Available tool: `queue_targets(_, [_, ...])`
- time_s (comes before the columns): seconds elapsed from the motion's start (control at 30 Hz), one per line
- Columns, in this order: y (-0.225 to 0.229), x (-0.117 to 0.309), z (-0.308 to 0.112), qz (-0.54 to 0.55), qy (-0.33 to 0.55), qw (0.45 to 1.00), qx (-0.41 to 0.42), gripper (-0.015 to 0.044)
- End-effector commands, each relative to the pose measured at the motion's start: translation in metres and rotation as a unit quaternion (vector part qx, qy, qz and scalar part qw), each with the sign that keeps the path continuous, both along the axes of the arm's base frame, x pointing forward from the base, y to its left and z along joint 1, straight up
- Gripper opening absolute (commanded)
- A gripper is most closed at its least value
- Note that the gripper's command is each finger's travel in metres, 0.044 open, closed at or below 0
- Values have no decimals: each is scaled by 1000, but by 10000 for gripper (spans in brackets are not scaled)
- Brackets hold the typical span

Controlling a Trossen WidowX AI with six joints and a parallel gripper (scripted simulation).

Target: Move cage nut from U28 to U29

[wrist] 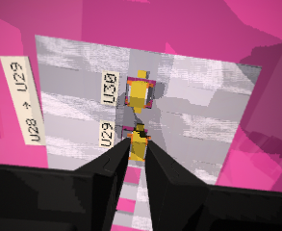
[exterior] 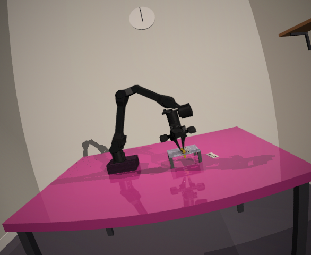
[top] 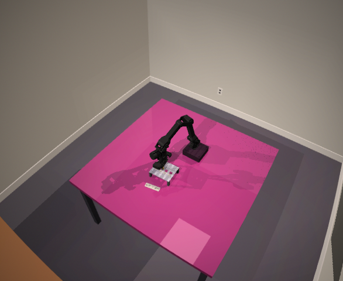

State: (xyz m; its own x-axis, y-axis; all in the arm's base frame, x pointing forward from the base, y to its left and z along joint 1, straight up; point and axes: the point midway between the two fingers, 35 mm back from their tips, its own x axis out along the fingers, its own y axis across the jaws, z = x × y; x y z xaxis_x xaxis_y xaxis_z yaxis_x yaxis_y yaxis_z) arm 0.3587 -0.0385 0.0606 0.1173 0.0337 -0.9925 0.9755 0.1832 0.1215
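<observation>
Because the yellow cage nut point(wrist: 138, 146) is gripped by the end effector point(top: 163, 168) point(exterior: 182, 149) point(wrist: 140, 144) at hole U29, apparently not yet square, a wing could be jammed against the rail plate point(top: 169, 175) point(exterior: 174, 151) point(wrist: 193, 125) if pressed down crooked.

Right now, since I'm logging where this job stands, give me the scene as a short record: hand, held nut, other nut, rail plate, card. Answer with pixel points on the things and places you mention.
hand: fingers shut on a yellow cage nut point(exterior: 183, 150) point(wrist: 138, 145)
held nut: at the U29 hole; square seating and wing state cannot be told
other nut point(wrist: 139, 92): in the hole labelled U30
rail plate point(top: 172, 175) point(exterior: 173, 152) point(wrist: 193, 125): raised on dark legs
card point(top: 152, 187) point(exterior: 212, 155) point(wrist: 23, 100): beside plate, reads U28 → U29
remaining: seating check, release, withdrawal
</observation>
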Motion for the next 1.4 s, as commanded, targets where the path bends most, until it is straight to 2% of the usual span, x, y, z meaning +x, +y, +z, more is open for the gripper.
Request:
queue_targets(0.0, [0,0,0,-2,-2,1000,0,36])
queue_targets(1.37, [0,-1,-1,-2,-2,1000,0,36])
